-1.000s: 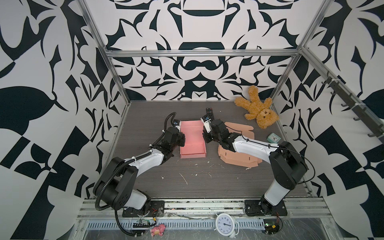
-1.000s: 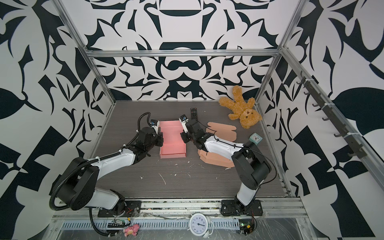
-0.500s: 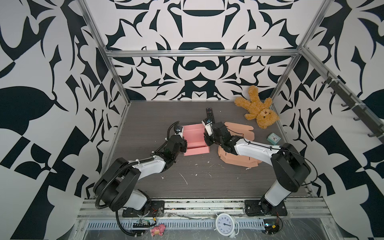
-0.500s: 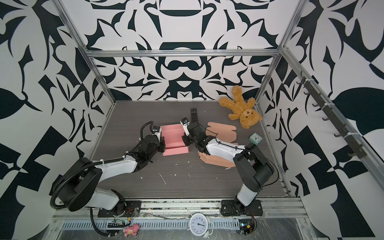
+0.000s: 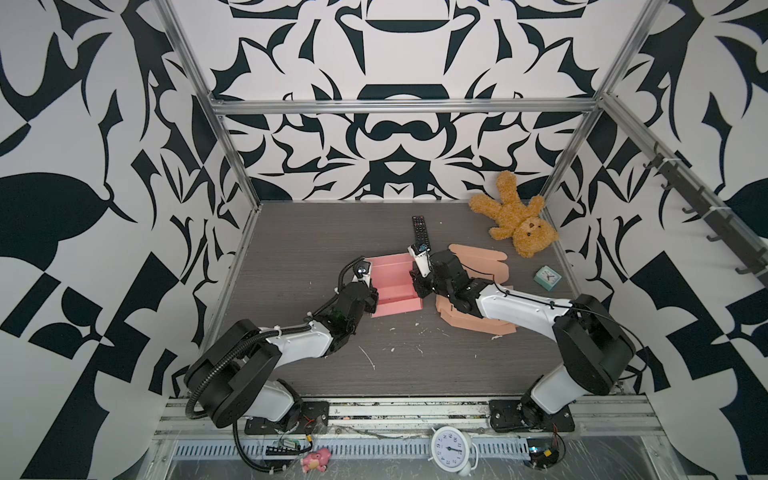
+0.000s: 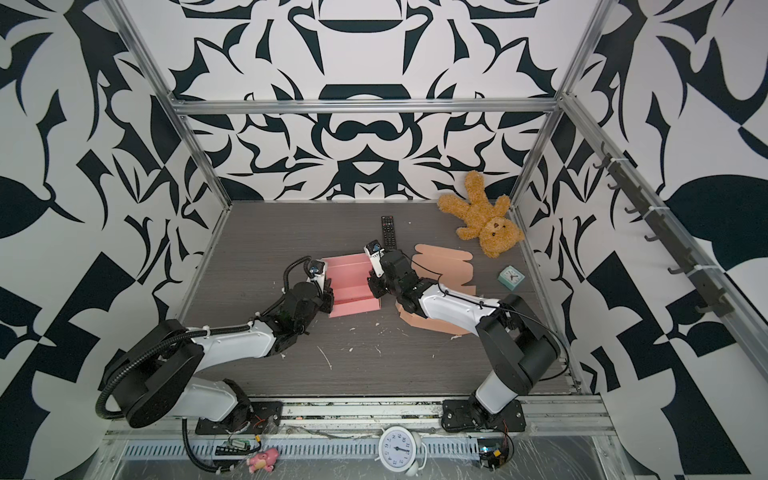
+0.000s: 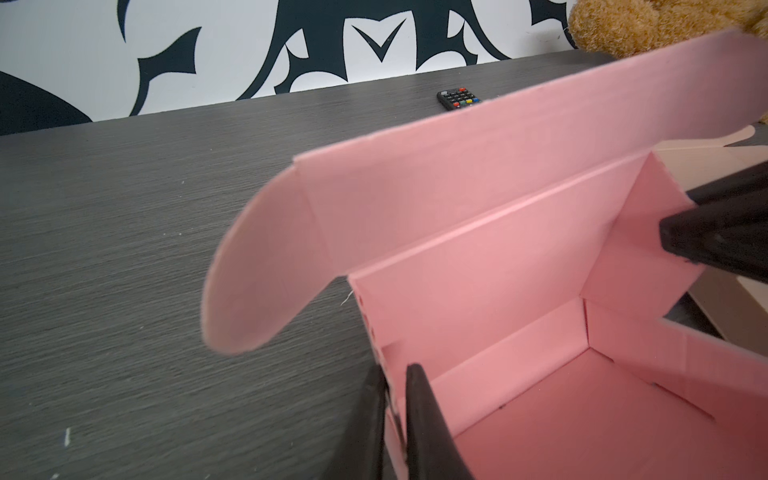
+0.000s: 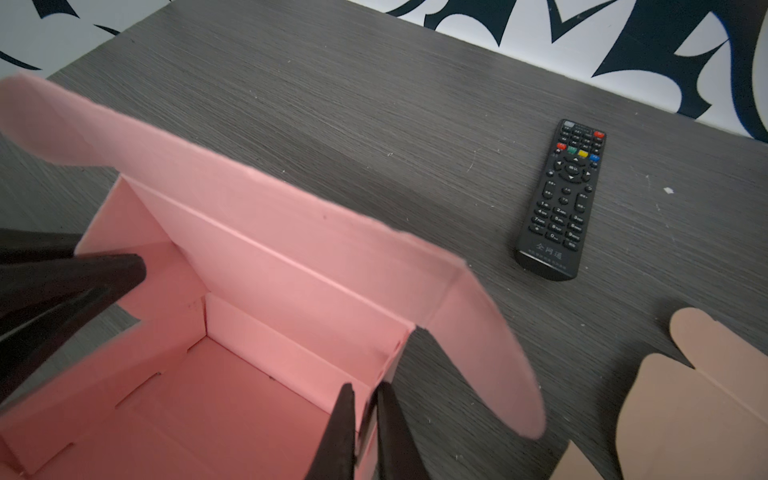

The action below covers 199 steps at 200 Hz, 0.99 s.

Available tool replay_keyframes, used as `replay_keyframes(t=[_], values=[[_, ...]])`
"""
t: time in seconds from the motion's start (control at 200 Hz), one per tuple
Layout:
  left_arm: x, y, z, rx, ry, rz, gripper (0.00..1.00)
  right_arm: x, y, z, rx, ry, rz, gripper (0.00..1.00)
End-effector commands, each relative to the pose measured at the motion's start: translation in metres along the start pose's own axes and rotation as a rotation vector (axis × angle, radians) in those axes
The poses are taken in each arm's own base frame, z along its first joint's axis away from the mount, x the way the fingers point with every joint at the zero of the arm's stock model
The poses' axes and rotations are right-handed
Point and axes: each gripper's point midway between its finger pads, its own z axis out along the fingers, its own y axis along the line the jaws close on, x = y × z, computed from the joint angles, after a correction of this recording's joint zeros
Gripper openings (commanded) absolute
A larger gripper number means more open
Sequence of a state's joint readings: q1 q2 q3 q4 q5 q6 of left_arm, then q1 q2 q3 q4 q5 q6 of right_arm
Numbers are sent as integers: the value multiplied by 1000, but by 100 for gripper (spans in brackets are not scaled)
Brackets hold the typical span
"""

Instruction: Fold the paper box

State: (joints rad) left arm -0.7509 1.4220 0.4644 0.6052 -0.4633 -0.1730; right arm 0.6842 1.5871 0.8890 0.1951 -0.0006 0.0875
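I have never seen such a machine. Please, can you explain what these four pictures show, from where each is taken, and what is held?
Two robot arms stand at a table. Two pictures look down from two overhead cameras; two come from cameras on the arms' wrists. The left gripper and right gripper are black pincers; each pinches a side wall of the pink box, its lid open. Also on the table: a remote, a teddy, a small clock and flat cardboard sheets.
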Motion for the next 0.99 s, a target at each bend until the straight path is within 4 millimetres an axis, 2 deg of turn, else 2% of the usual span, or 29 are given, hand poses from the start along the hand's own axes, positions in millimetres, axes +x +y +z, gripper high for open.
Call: replay_keyframes(t=[0.0,0.395,0.99], values=[[6,-17,-9,58,-7,46,14,-2,18,-7,-69,-24,0,14],[19,-24,-22,77,-22,48,14,23,16,-16,-71,1,-21,15],[44,-35,-42,174,24,-20,21,50,12,-22,-54,33,-21,16]])
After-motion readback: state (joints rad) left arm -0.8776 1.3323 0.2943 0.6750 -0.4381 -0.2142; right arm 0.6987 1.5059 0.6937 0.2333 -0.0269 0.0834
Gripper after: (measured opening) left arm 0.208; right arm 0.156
